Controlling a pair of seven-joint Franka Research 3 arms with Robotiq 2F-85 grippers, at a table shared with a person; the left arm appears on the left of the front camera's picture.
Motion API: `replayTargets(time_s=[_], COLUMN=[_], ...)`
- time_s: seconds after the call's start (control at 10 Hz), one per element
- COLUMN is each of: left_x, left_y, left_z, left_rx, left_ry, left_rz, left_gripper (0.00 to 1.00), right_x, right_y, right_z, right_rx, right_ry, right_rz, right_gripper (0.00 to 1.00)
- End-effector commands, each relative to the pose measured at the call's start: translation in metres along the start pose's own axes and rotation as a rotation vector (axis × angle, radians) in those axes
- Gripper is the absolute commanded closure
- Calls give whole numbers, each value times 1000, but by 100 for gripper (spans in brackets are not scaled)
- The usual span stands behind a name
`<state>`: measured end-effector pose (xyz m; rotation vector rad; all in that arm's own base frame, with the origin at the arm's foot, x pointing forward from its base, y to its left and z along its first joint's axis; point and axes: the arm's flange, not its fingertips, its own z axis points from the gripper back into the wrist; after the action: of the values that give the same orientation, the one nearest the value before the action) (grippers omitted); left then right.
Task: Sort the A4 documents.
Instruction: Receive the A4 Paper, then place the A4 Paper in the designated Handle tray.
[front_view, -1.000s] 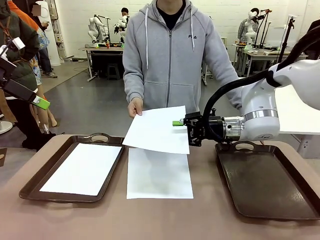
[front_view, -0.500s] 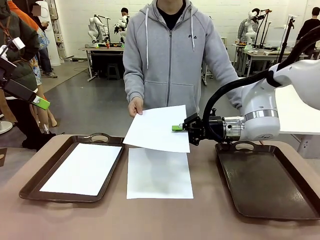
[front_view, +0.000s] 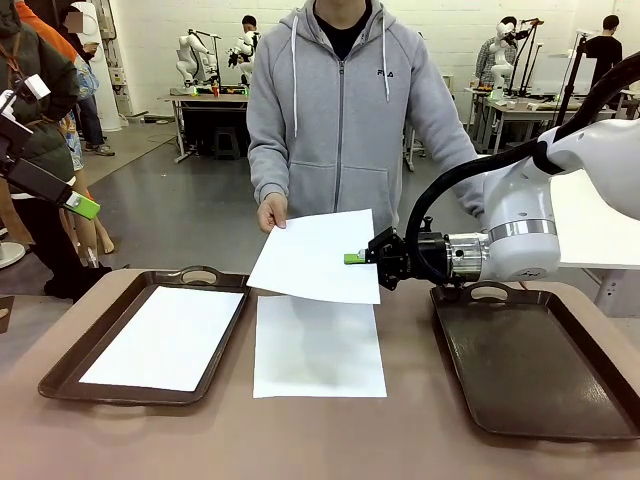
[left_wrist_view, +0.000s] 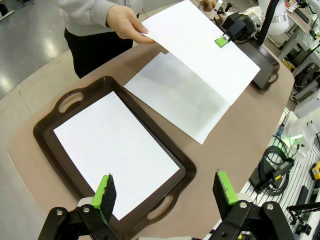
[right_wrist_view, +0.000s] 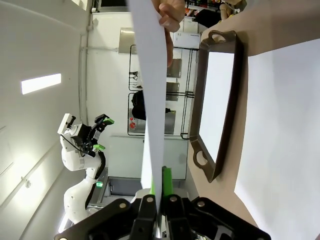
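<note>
White paper sheets, three of them, are spread across the scene. The first sheet hangs tilted in the air above the middle of the tabletop. Its far left corner is pinched by the person's hand, and its right edge is clamped in the right gripper. In the right wrist view the green pads are pressed together on that thin edge.

Directly below, the second sheet lies flat on the bare tabletop between the two trays. The third sheet lies inside the left tray, which is dark brown with handles, and it sits well within the rim. The right tray sits on the other side, its far handle beneath the right arm's wrist.

The left gripper hovers high over the near end of the left tray, jaws spread wide, with nothing between its fingers.
</note>
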<state>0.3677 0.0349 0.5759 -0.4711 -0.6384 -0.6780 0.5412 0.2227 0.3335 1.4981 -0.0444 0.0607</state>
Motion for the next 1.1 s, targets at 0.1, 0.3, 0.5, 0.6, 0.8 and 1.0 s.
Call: replayTargets(time_s=[0.1,0.3,0.5,0.6,0.8,1.0], left_x=[0,0,0,0,0,0], left_y=[-1,-1,-1,-1,-1,-1], left_z=[0,0,0,0,0,0], left_rx=[3,3,3,3,3,3], left_ry=[1,1,1,1,1,1], left_rz=[1,1,1,1,1,1], left_gripper=[0,0,0,0,0,0], right_x=[3,3,3,3,3,3], right_y=[2,2,2,2,2,2], right_z=[1,1,1,1,1,1], right_rx=[3,3,3,3,3,3], right_ry=[-6,-6,-6,-6,-6,-6], right_rz=[-19,-19,-19,-19,-19,-19], right_gripper=[100,100,100,100,100,100])
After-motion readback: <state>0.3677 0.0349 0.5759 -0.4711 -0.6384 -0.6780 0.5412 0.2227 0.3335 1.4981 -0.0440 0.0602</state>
